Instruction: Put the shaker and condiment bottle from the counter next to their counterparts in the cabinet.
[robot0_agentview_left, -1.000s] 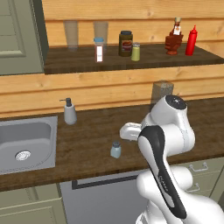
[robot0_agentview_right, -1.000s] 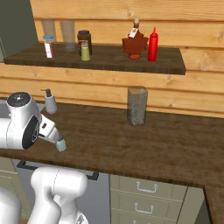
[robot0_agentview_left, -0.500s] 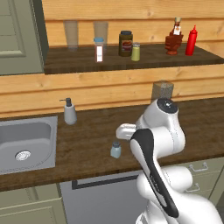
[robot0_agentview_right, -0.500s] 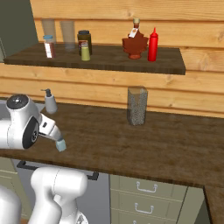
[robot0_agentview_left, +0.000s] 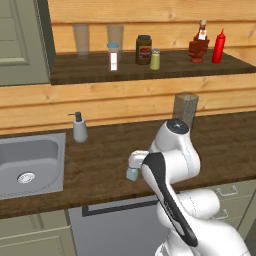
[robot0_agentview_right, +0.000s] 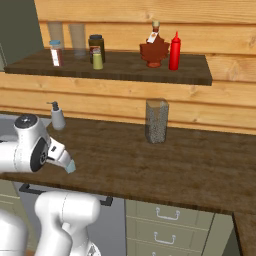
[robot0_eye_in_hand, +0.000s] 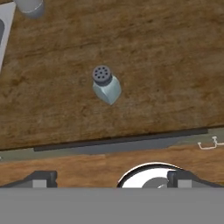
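Since the shaker (robot0_agentview_left: 132, 174) is small and looks like clear plastic or glass with a capped top, you should expect it to be light, stiff and rather slick; I judge the best hold is across the body just under the cap, squarely, so it does not tip.

Left base view: the shaker stands upright on the counter (robot0_agentview_left: 100, 150) near its front edge, to the right of the sink (robot0_agentview_left: 30, 165), partly hidden by the arm's wrist. The arm is folded, elbow high, forearm bent down over the shaker. The red bottle (robot0_agentview_left: 218, 46) already stands on the shelf (robot0_agentview_left: 90, 70), beside the brown sauce bottle (robot0_agentview_left: 199, 45).

Right base view: the shaker (robot0_agentview_right: 70, 166) peeks out just beyond the hand, at the counter's near edge. The yellow shaker (robot0_agentview_right: 97, 59) waits on the shelf.

Hand view: the shaker (robot0_eye_in_hand: 106, 86) sits ahead of the gripper (robot0_eye_in_hand: 109, 178), apart from it. The tips stand spread wide, pinching nothing.
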